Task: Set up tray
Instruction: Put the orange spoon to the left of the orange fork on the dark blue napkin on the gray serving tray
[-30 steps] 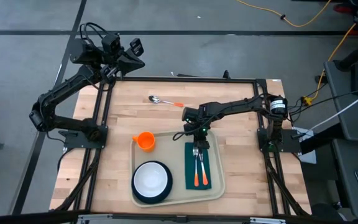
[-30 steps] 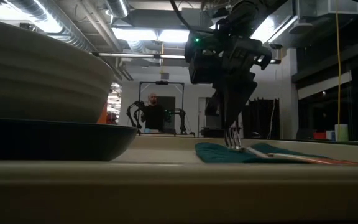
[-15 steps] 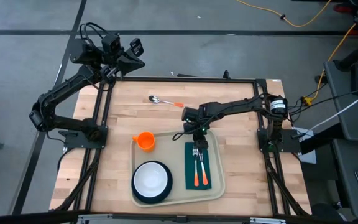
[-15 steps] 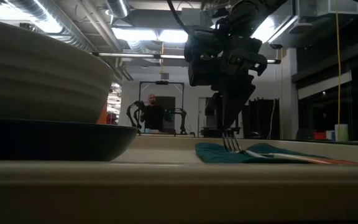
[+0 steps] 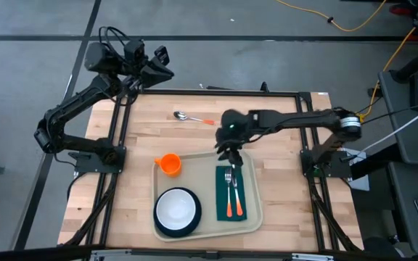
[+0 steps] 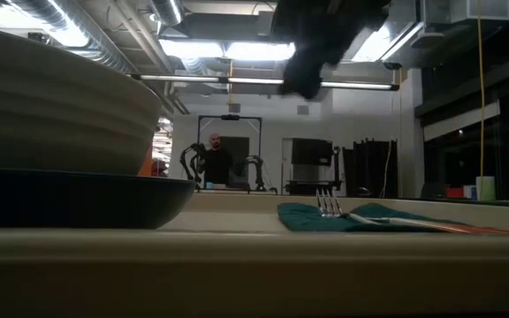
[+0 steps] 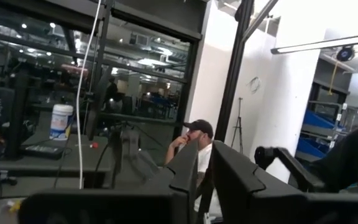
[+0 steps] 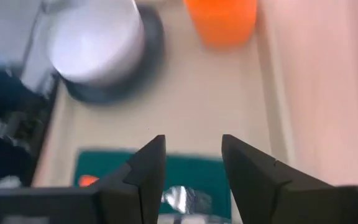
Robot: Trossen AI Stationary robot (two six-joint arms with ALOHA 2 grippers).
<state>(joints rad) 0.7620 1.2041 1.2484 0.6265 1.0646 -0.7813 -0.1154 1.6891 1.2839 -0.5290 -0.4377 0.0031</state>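
The beige tray (image 5: 206,158) lies at the table's near middle. On it stand an orange cup (image 5: 169,164) and a white bowl (image 5: 177,208) on a dark teal plate (image 5: 161,226). A dark green napkin (image 5: 244,194) lies on the tray's right part. A fork (image 5: 228,178) and a second orange-handled utensil (image 5: 236,203) lie on the napkin. My right gripper (image 5: 232,154) (image 8: 193,146) hangs open above the napkin's far end and touches nothing. My left gripper (image 5: 164,64) is shut and raised beyond the table's far left corner.
An orange-handled spoon (image 5: 193,117) lies on the bare wood beyond the tray, to the left of the right arm. Black frame rails (image 5: 115,138) run along the table's left and right sides. A person (image 6: 216,162) sits in the room behind.
My right gripper has risen from just above the fork's tines, going up toward the top of the low view, and the arm has swung a little toward the far edge. The fork has stayed on the napkin.
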